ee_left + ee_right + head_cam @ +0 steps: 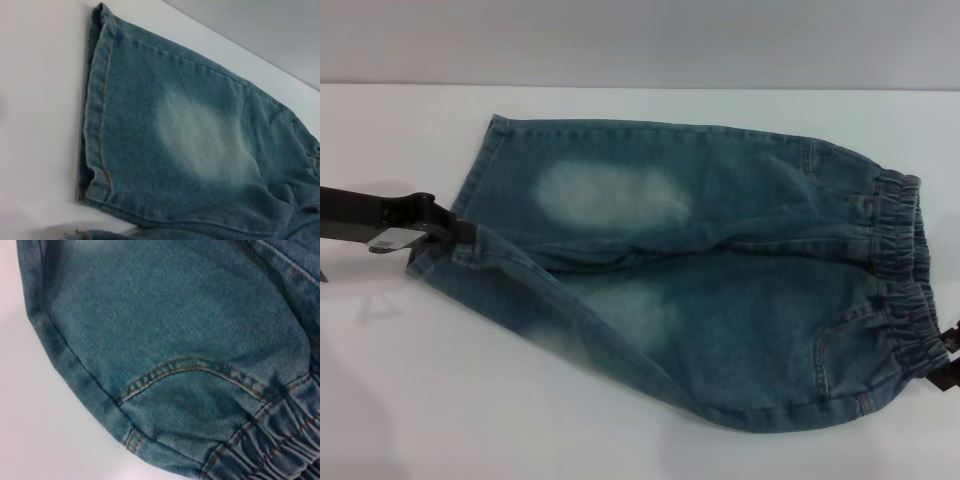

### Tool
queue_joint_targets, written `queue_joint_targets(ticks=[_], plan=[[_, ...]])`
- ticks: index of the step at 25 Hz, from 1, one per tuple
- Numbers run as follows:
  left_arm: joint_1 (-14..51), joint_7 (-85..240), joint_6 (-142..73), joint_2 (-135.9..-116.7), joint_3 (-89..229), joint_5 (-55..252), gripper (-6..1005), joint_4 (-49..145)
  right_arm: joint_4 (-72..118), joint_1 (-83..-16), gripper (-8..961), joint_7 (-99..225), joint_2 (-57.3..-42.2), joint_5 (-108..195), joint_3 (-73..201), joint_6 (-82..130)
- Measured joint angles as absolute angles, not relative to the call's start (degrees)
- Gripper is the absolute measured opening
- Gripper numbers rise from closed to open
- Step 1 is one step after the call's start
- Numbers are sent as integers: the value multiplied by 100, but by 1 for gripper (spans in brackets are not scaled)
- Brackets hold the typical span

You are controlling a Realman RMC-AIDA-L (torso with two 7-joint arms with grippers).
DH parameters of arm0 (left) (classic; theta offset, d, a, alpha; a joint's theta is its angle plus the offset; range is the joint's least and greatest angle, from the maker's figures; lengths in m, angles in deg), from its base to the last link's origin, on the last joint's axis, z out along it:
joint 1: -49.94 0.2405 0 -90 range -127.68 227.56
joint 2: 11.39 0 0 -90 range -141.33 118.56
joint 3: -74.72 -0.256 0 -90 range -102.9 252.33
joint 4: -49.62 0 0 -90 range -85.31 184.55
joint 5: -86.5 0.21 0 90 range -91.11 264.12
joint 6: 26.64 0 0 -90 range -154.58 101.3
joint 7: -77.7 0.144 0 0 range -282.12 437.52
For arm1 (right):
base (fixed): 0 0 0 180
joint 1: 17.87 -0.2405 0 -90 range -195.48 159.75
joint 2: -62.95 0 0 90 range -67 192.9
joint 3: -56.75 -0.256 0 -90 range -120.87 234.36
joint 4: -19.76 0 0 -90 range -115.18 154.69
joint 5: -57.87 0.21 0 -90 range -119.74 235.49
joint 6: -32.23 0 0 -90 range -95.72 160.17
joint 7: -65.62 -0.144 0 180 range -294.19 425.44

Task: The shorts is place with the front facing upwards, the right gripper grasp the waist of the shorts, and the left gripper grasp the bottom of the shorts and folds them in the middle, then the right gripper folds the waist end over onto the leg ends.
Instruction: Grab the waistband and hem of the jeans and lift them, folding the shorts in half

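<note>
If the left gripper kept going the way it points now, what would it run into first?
The left gripper points across the table toward the robot's right and is already at the near leg's hem of the shorts. Going on, it would likely push into that leg's denim first; its height is unclear.

Blue-green faded shorts (720, 290), tan stitching

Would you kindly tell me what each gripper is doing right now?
Left gripper: shut on the near leg hem of the shorts.
Right gripper: at the waist; grip cannot be told.
</note>
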State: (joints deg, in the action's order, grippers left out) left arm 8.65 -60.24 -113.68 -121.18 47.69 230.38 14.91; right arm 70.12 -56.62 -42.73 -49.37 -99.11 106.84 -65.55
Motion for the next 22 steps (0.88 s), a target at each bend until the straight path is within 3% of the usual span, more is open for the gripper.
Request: queue_joint_targets(ticks=[22], plan=[[903,-5978,-11284,-12125,4765,23049,28,1511,6882,-5660,576,-4106,-4993,-9279,10649,-6564]])
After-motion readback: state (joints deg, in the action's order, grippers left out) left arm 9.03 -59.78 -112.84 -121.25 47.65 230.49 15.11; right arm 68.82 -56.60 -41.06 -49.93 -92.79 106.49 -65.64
